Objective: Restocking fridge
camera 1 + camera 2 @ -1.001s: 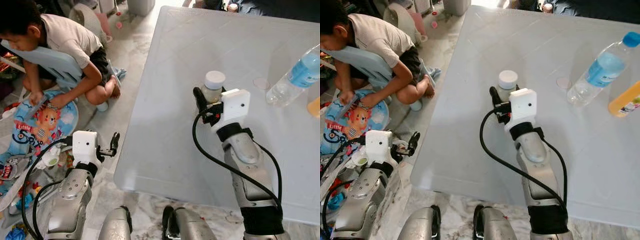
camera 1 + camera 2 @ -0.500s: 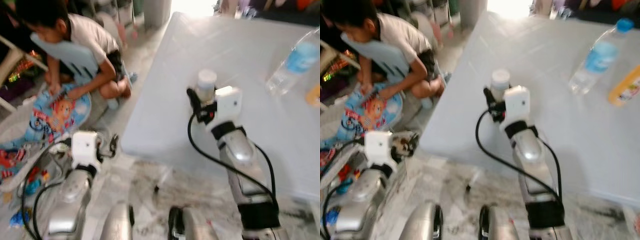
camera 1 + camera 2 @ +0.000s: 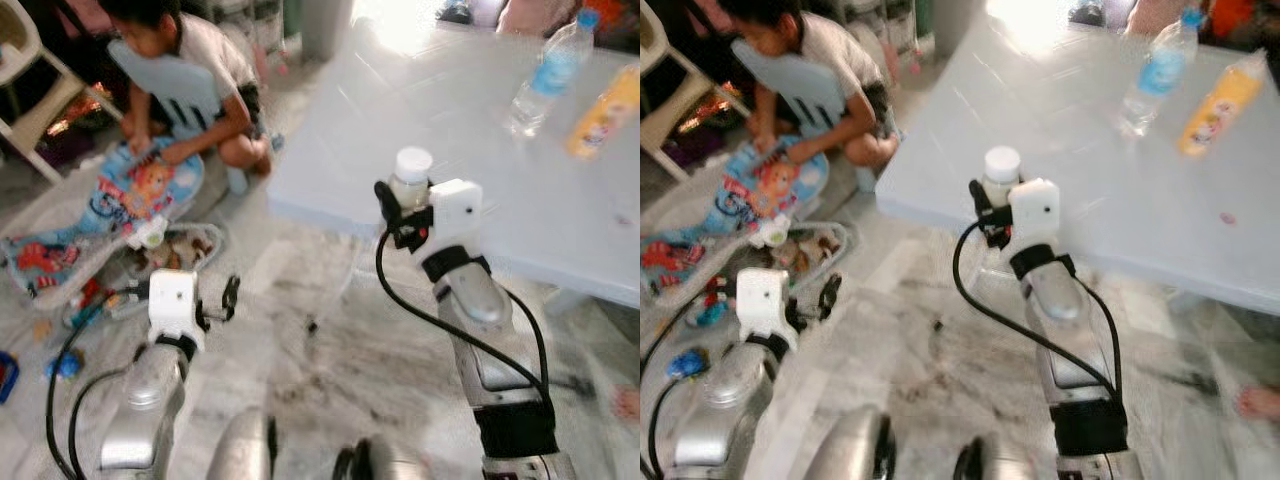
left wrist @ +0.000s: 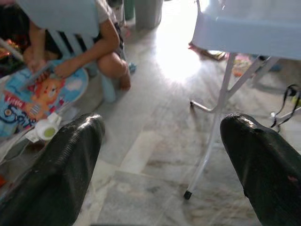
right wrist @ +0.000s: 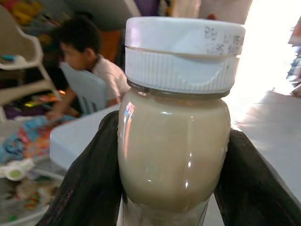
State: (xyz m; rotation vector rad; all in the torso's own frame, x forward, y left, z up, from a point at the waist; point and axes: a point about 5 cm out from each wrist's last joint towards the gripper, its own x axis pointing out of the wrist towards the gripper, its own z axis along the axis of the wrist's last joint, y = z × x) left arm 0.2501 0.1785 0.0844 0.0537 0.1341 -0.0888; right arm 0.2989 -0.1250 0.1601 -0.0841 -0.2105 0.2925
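The right gripper (image 3: pixel 398 205) is clamped on a small bottle of beige drink (image 5: pixel 173 141) with a white ribbed screw cap (image 5: pixel 183 52), its two black fingers (image 5: pixel 89 174) pressing the bottle's sides just under the cap; the bottle stands upright in the grip and is held in the air, off the tabletop, in front of the near edge of the pale blue plastic table (image 3: pixel 480 190). The silver right arm reaches forward from the robot's body, with a black cable looping beside it. Near the table's far edge a clear water bottle with a blue label and blue cap (image 3: pixel 1152 72) stands upright, and just beside it, towards the far right corner, a yellow bottle (image 3: pixel 1212 104) leans tilted. The left gripper (image 3: pixel 229 297) hangs low over the grey marbled floor (image 4: pixel 155 155), its fingers (image 4: pixel 61 165) spread wide apart with nothing between them. Beyond it the white folding legs of the table (image 4: pixel 211 136) stand on the floor. To the robot's left a person (image 3: pixel 190 80) crouches on the floor beside a light blue plastic chair (image 4: pixel 61 14), leaning over a colourful baby bouncer printed with a bear (image 3: pixel 130 195). Small toys lie scattered on the floor near it. The head views are somewhat blurred.
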